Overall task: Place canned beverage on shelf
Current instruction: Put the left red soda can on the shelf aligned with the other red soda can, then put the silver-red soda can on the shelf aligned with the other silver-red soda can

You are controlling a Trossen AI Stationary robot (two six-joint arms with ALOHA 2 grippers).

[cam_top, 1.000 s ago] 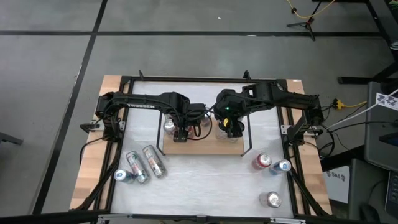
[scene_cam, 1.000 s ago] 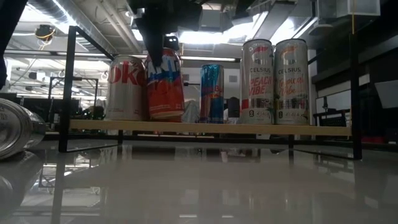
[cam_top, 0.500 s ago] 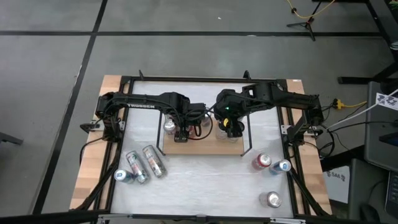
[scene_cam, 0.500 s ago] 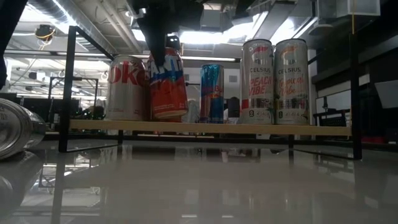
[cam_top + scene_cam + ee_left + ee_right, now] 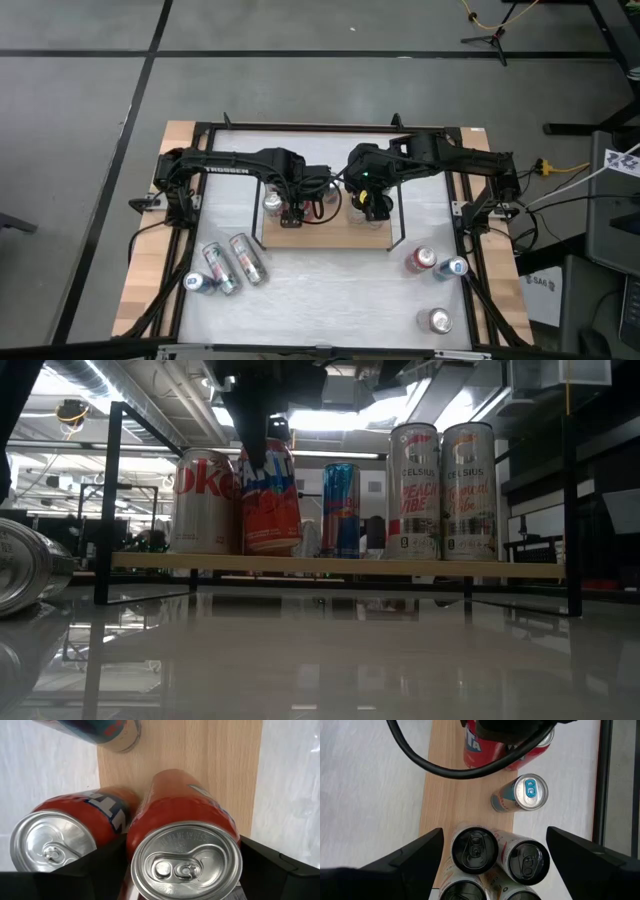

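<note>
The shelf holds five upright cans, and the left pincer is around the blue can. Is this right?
Not quite. The shelf holds more than five upright cans, and the left pincer is around the orange can, not the blue can, as the left wrist view shows.

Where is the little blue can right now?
In the low view, the blue can stands upright on the shelf, near the middle of the row, between the orange can and the two tall silver cans.
</note>
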